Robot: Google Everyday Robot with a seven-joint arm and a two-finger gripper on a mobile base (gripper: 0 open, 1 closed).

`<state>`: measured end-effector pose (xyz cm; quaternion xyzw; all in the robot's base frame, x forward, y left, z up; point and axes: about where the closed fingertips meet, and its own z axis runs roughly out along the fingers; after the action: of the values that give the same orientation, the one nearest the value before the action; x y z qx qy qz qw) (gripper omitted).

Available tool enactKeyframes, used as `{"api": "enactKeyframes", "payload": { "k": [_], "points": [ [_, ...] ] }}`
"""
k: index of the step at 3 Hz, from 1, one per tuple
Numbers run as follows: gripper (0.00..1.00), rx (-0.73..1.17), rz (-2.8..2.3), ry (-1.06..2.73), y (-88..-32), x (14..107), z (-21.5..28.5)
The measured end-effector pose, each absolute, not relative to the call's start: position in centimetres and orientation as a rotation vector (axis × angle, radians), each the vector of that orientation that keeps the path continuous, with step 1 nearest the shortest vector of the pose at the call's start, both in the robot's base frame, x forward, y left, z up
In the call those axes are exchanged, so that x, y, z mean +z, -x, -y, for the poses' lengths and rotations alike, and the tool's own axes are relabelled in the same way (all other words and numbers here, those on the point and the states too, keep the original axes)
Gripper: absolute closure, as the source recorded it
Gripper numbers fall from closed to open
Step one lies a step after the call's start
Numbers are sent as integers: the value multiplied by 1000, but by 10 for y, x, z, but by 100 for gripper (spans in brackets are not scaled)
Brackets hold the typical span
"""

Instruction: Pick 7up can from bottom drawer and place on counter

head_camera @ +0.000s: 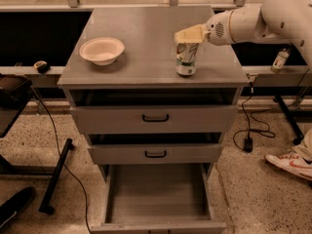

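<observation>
At the upper right of the frame, the claw [189, 34] sits on top of the 7up can [186, 58], reaching in sideways at the end of the white arm [253, 21]. From this angle I cannot tell whether it is clamped on the can or free of it; its pale tip covers the can's upper rim. Coming in from the side and gripping high makes sense, since it leaves the can's base free to meet the surface.

The can stands upright with its bottom apparently resting on the grey worktop [146, 33], right of centre and near the front edge. That spot looks chosen for reach: it is the part of the top closest to the arm, and well apart from the white bowl [102, 49] on the left side.

Below, the two upper drawers, each with a black handle [155, 117], are only slightly out. The bottom drawer [156, 194] is pulled fully open with its plain grey floor showing and nothing in it, which fits the can having come from there. Judging by this, the placing step is nearly complete, and only a clean let-go and retreat remain.

A tip-over is the risk, as the can is tall and close to the edge. A small bottle [279, 60] stands beyond the cabinet at the far right.
</observation>
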<state>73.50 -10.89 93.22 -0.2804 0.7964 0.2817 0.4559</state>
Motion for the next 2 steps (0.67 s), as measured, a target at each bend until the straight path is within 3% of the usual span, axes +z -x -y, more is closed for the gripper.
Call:
{"api": "enactKeyframes", "payload": {
  "k": [2],
  "points": [
    [4,695,-1964,691,-735,932,109]
  ]
}}
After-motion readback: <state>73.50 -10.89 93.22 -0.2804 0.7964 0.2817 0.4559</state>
